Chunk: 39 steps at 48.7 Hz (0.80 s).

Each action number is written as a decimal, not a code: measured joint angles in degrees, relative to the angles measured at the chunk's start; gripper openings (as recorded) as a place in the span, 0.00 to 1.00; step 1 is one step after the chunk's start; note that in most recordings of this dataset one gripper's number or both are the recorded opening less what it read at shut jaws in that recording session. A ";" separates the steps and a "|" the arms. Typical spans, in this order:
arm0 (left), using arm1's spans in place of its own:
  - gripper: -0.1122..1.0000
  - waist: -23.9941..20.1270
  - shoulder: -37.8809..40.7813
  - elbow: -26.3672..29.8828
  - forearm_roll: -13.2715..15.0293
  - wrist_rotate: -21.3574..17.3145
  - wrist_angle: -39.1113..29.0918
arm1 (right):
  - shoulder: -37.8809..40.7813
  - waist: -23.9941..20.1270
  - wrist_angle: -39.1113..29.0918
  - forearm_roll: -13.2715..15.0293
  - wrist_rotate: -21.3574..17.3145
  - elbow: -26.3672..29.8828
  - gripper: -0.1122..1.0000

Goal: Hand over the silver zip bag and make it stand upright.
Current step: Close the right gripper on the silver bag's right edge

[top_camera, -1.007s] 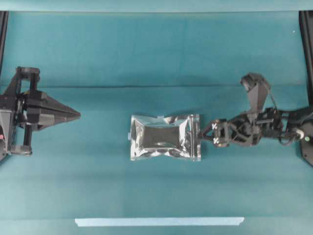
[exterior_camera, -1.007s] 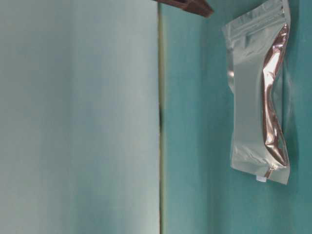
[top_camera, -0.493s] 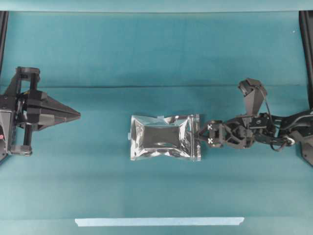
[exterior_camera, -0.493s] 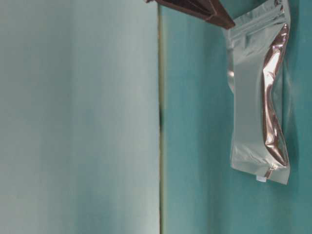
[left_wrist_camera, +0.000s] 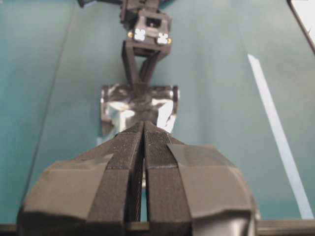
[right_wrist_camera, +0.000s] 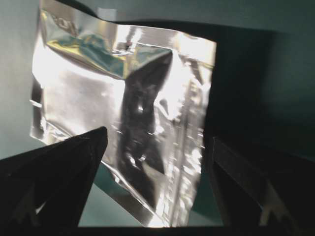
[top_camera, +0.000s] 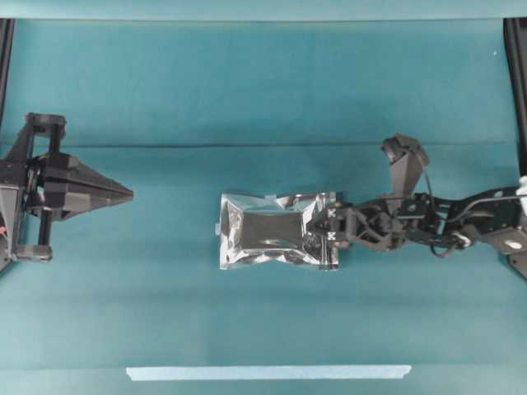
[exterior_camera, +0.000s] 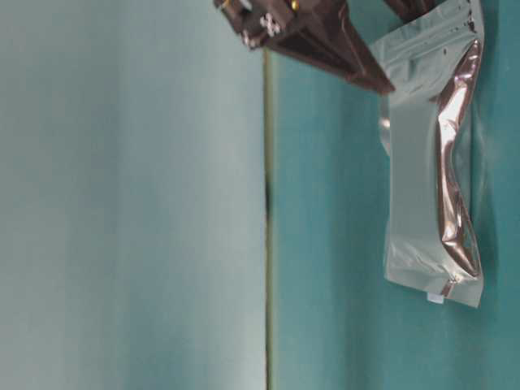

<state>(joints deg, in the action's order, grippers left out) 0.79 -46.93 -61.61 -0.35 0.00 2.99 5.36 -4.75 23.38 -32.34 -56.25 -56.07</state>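
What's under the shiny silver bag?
The silver zip bag lies flat on the teal table cloth, so cloth is all that shows around it. Whatever is directly beneath is covered. The right gripper hangs open over its right edge.

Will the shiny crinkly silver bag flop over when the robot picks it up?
Probably a bit: the shiny, crinkled silver foil zip bag looks thin, so it may bend. Its glossy skin could slip between the right gripper's open fingers. It lies flat and puffed, likely light.
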 measured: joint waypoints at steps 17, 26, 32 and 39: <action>0.10 0.00 -1.58 0.00 0.00 0.26 -1.67 | 1.49 -0.88 1.85 0.00 -3.08 0.97 0.93; 0.10 0.00 -1.67 0.00 0.00 0.18 -2.02 | 1.58 -1.23 2.02 0.00 -3.25 0.70 0.91; 0.10 0.09 -1.76 0.00 0.00 0.18 -2.02 | 1.76 -1.23 2.02 0.00 -3.34 0.53 0.84; 0.10 0.00 -1.76 0.00 -0.09 0.18 -2.02 | 2.20 -1.32 2.02 0.00 -3.96 0.53 0.68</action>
<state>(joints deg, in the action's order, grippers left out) 0.79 -48.69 -61.61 -0.44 0.18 0.97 7.56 -6.06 25.40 -32.34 -60.21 -55.55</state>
